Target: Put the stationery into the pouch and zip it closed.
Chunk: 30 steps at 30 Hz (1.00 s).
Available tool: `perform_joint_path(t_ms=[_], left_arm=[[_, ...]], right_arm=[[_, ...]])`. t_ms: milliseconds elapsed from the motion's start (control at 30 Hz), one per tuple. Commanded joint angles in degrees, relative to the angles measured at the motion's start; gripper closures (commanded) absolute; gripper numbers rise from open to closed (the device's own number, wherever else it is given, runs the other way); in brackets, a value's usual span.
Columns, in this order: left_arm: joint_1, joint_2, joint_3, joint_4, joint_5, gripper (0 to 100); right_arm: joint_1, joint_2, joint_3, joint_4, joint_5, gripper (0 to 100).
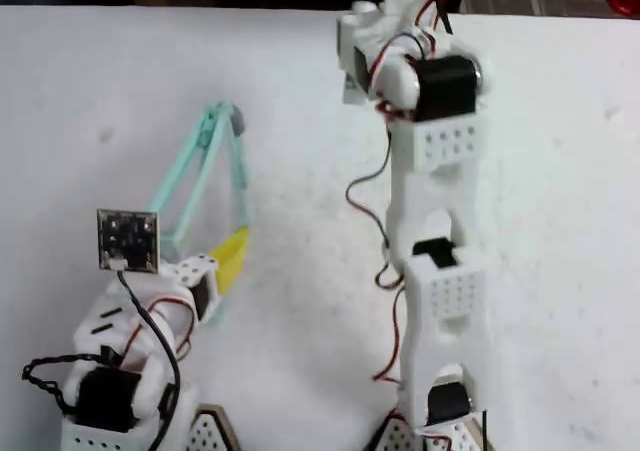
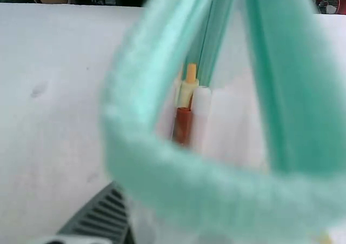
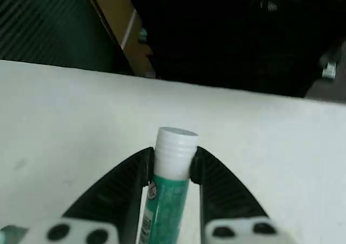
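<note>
Pouch (image 2: pixel 162 184): unzipped on the tabletop (image 1: pixel 560 271), mouth gaping, pens (image 2: pixel 183 122) already inside.
Right pincer (image 3: pixel 173 157): clamped around the glue stick (image 3: pixel 170 168), apart from the pouch.
Left pincer (image 1: pixel 228 261): at the pouch's near end; grip cannot be told.
Remaining: glue stick in, then zipping.

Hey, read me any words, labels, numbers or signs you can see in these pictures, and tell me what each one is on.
On the glue stick held in the right claw: small print on its green label, too blurred to read.
On the pouch: no text to be seen.
On the pens inside it: no readable markings.
On the table: none.
</note>
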Motion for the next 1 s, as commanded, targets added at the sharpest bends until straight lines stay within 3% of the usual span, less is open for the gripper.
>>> perform_joint_path(t_ms=[0,200,500,633,867,967], left_arm=[[1.3,0.5,-3.1,0.6,-0.2,70],[1.2,0.5,-3.3,1.8,-0.3,70],[0.8,0.5,-4.5,2.2,0.8,70],[0.8,0.5,-4.9,2.2,1.2,69],[0.8,0.5,-4.8,2.1,1.1,69],[0.8,0.5,-4.7,2.1,1.0,69]], right_arm=[[-3.2,-10.1,-1.4,1.5,3.9,98.2],[-9.3,-22.8,3.2,1.7,4.0,98.2],[-20.4,-51.8,43.3,0.5,4.0,98.2],[-21.8,-59.8,57.2,-9.8,3.8,98.2],[-22.1,-63.8,76.3,-39.3,3.2,98.2],[-24.4,-63.4,83.3,-47.3,-1.9,98.2]])
